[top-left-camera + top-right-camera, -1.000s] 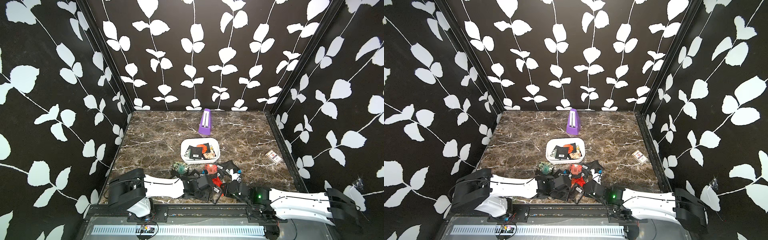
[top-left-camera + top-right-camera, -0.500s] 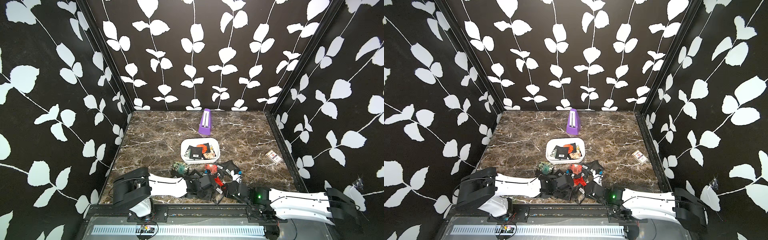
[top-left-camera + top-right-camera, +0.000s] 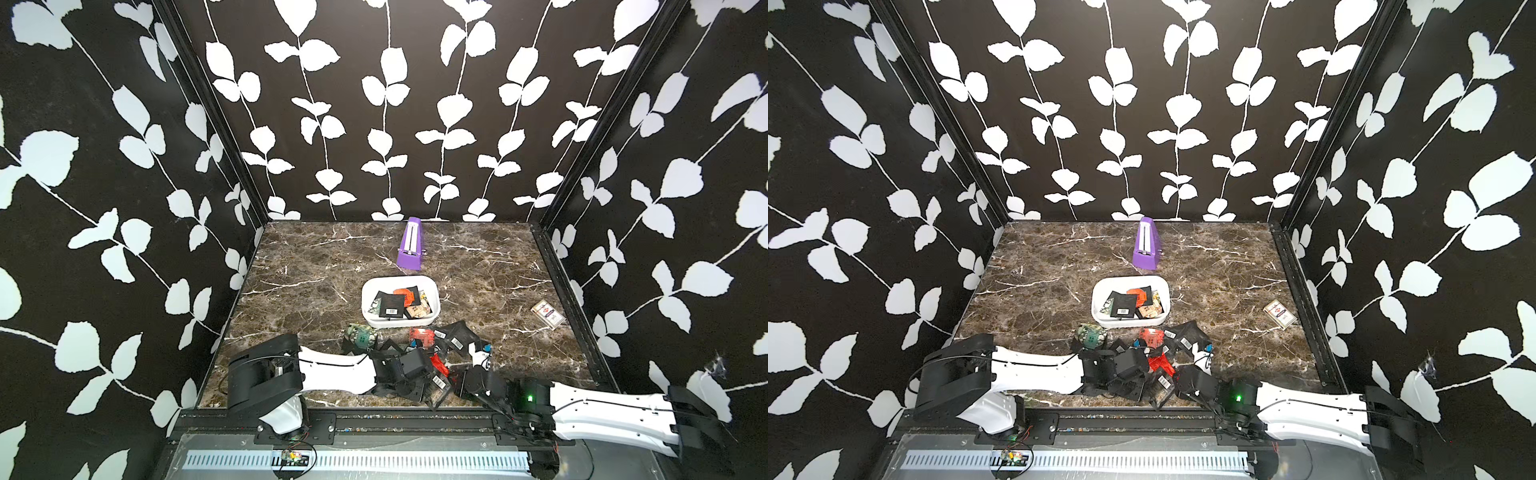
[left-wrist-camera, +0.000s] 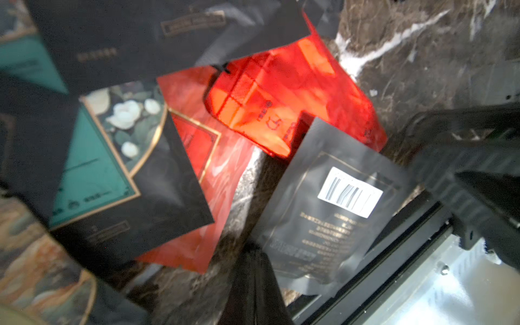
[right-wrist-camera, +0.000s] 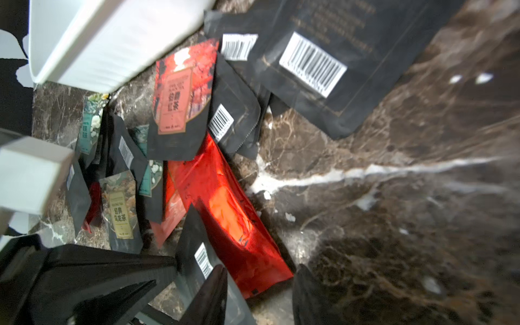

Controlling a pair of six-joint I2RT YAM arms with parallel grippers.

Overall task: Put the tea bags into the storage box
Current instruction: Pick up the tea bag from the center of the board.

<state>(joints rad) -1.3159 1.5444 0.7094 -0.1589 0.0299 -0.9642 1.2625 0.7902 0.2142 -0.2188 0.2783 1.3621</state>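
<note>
The white storage box [image 3: 432, 291] [image 3: 1100, 293] sits mid-table with several tea bags [image 3: 390, 305] in it. More tea bags [image 3: 424, 336] lie in a loose pile in front of it. Both arms reach into that pile, the left arm [image 3: 332, 370] and the right arm [image 3: 602, 409]. My left gripper [image 4: 253, 281] is shut, its tips pinching a corner of a black barcode tea bag [image 4: 323, 219] [image 3: 438, 384]. My right gripper [image 5: 260, 295] is open, its jaws on either side of the end of a red tea bag [image 5: 233, 225]. The box wall [image 5: 112, 36] is beyond the pile.
A purple wedge [image 3: 409, 249] stands behind the box. A flat card pack [image 3: 547, 313] lies near the right wall. The black front rail [image 3: 374, 419] runs just under both grippers. Patterned walls close three sides.
The left arm has reached a little further right into the pile and its jaws have closed. The right gripper's jaws have spread wider.
</note>
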